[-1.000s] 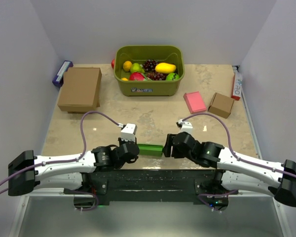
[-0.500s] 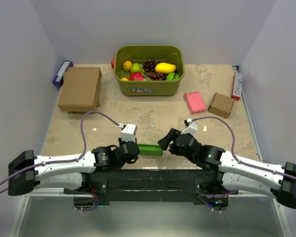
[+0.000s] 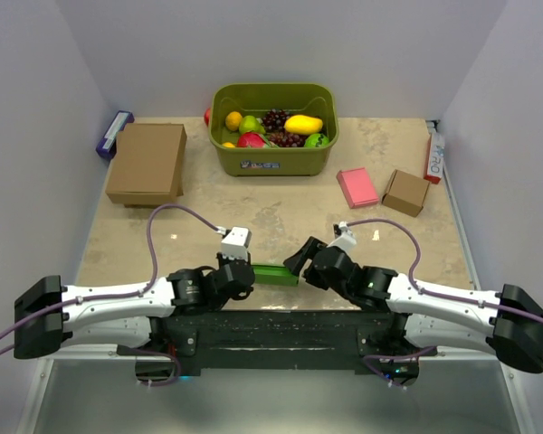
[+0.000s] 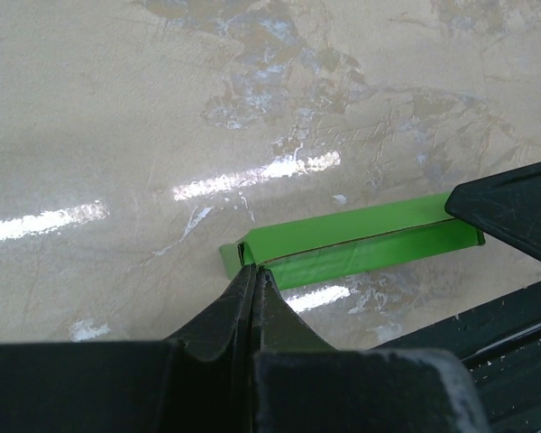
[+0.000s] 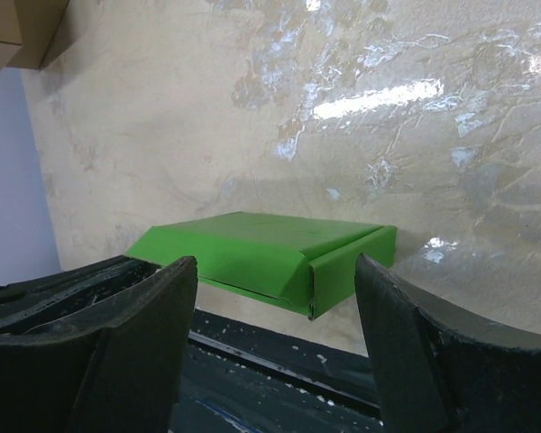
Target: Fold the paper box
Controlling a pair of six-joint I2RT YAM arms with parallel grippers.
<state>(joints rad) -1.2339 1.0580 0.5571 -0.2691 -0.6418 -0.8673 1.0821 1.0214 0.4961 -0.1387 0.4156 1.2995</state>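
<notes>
A robot test booth in a lab.
Plain white walls close in a mottled beige table on three sides. Two cabled robot arms, the left arm and the right arm, are bolted to a black rail at its near edge. A tub of fruit and cardboard boxes sit toward the far edge.

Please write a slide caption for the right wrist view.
Open right hand faces one end of the green paper box held above the table by the left hand.
</notes>
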